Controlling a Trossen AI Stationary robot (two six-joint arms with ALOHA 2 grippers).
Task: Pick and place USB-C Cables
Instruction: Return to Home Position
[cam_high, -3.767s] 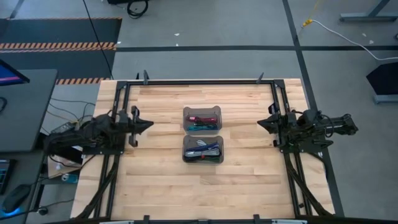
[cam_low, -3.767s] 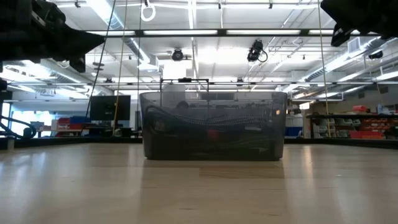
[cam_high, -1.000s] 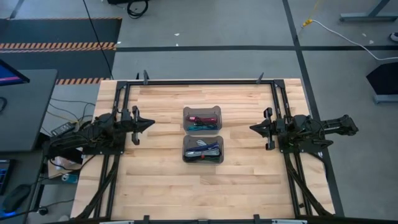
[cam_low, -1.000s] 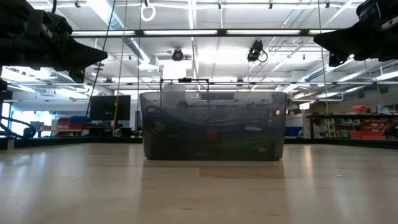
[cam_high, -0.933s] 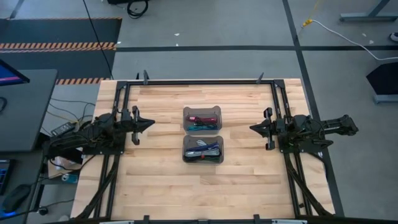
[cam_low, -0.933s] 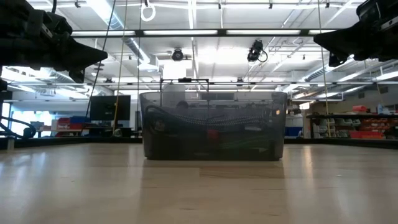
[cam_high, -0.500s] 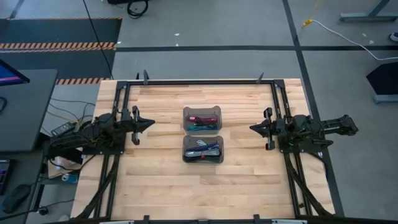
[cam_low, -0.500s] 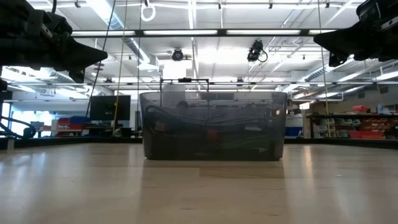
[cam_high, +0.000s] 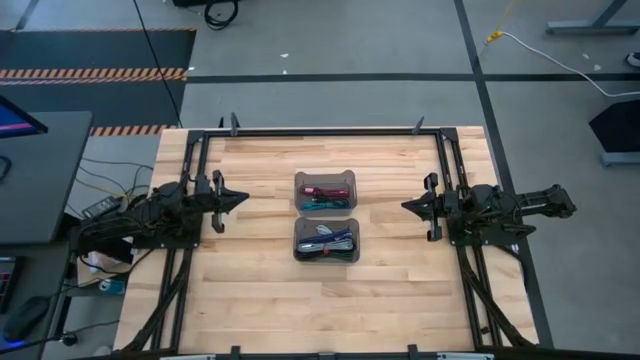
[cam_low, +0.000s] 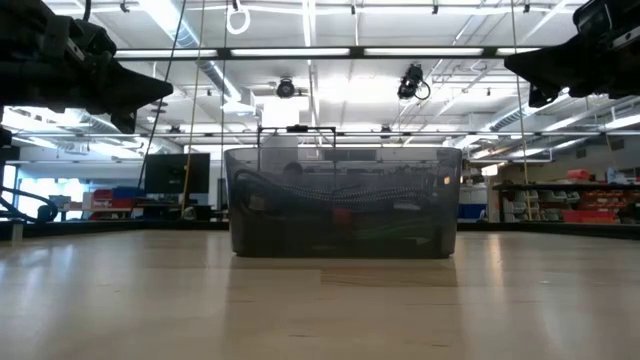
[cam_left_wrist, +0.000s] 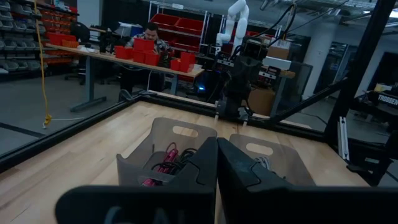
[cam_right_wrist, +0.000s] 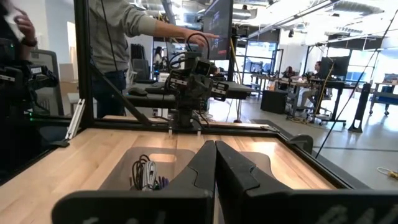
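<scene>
Cables binned, arms parked

All visible USB-C cables (cam_high: 327, 240) lie in two bins (cam_high: 324, 176) at mid-table; the left gripper (cam_high: 241, 199) and right gripper (cam_high: 405, 207) hang closed and empty on either side, so sorting looks complete.

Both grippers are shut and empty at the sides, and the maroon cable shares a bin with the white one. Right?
Not quite: in the high view the maroon cable lies in the upper bin, the white cable in the lower bin. The left gripper and right gripper are shut and empty at the sides.
</scene>
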